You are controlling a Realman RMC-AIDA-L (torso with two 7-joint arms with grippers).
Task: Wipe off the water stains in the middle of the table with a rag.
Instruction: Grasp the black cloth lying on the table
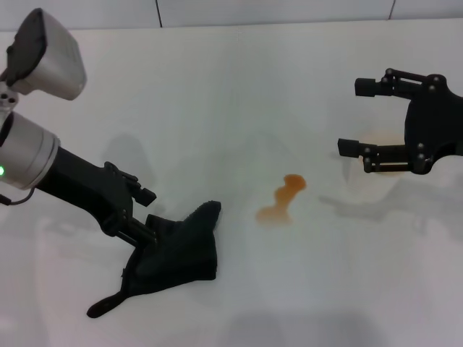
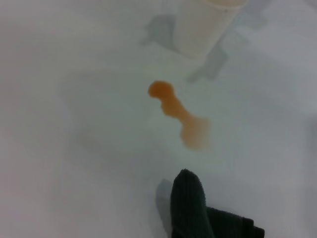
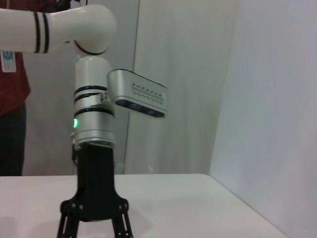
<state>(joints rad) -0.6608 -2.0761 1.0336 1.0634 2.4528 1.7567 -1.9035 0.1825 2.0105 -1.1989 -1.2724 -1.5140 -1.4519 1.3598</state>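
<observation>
Black rag (image 1: pixel 177 253) is clamped in the left end effector (image 1: pixel 141 235) low on the surface (image 1: pixel 217 94), just beside the water stains (image 1: pixel 282 199), which we judge staged for wiping; right end effector (image 1: pixel 358 119) hangs wide, idle

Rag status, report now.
Left claw down on the soft black cloth rag. Right claw open, hanging off to the side. Thin orange-brown water stains unwiped on the white table; path between clear.

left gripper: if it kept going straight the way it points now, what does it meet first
Probably the water stains. The left gripper, holding the rag, points across the table toward the puddle, with bare tabletop between. A white paper cup stands beyond. Depth is uncertain.
</observation>
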